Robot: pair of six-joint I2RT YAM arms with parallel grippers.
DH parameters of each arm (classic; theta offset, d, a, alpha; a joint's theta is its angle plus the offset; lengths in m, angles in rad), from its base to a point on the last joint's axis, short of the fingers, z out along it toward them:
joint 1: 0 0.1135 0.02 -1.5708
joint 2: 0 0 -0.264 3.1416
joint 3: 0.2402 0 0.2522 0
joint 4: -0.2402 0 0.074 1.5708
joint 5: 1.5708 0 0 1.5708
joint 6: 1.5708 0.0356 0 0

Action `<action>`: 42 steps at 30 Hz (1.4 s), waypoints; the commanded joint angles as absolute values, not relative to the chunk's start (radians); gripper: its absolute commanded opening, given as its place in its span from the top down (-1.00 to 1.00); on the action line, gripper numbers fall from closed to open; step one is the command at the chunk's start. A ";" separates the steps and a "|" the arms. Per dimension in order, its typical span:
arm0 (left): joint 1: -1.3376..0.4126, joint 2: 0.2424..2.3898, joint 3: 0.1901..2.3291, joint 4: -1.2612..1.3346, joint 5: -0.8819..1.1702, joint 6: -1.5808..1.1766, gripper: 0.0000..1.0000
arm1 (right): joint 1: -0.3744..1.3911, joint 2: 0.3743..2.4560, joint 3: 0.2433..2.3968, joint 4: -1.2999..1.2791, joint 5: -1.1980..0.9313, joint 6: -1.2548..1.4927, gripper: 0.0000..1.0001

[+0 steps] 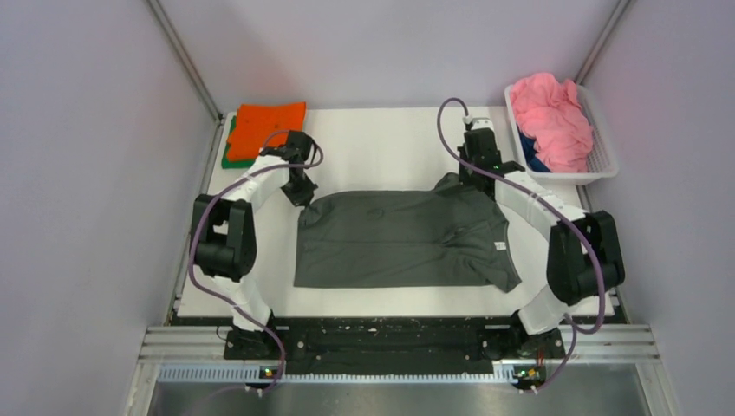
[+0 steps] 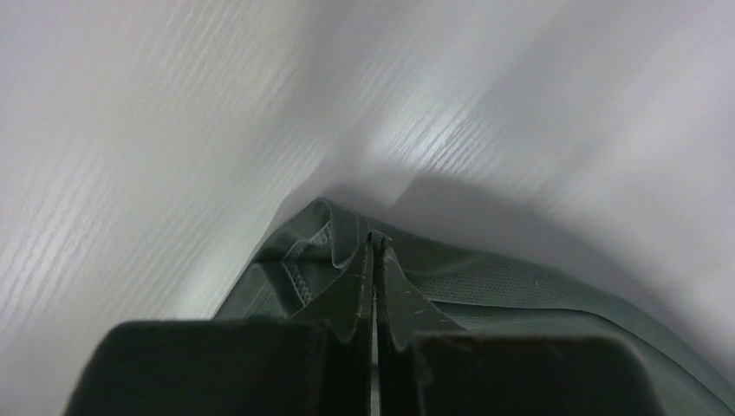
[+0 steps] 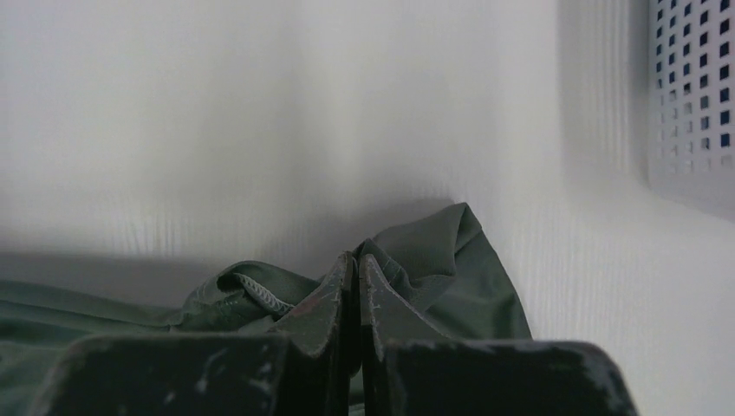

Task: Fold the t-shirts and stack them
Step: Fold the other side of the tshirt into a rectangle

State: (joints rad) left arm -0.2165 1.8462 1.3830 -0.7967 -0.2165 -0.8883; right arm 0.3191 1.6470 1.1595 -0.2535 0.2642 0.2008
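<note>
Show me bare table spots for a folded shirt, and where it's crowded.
Free: the far strip of table between the orange t-shirt and the right gripper; a thinner one nearside of the dark grey t-shirt. Crowded: that shirt's far corners, where it and the left gripper pinch cloth.

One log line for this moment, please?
left gripper: shut on dark grey t-shirt | right gripper: shut on dark grey t-shirt

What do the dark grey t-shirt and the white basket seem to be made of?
The dark grey t-shirt looks like soft, matte knit cloth: it wrinkles and shows stitched hems. The white basket is probably rigid, smooth plastic: its walls carry a regular grid of small holes.
</note>
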 commanded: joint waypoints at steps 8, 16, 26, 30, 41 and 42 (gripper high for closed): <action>-0.230 1.674 1.293 -0.674 -0.172 -0.687 1.00 | 0.333 1.277 0.960 -0.371 0.228 0.220 1.00; -0.230 1.784 1.452 -0.677 -0.169 -0.583 1.00 | 0.332 1.280 0.950 -0.300 0.257 0.208 1.00; -0.230 1.762 1.403 -0.678 -0.281 -0.640 1.00 | 0.332 1.434 0.997 -0.124 0.391 0.212 1.00; -0.230 1.758 1.407 -0.669 -0.289 -0.656 1.00 | 0.330 1.519 1.084 -0.136 0.462 0.191 1.00; -0.232 1.700 1.315 -0.615 -0.201 -0.684 1.00 | 0.334 1.471 1.026 -0.140 0.344 0.218 1.00; -0.234 1.685 1.297 -0.607 -0.193 -0.686 1.00 | 0.334 1.445 1.007 -0.152 0.338 0.222 1.00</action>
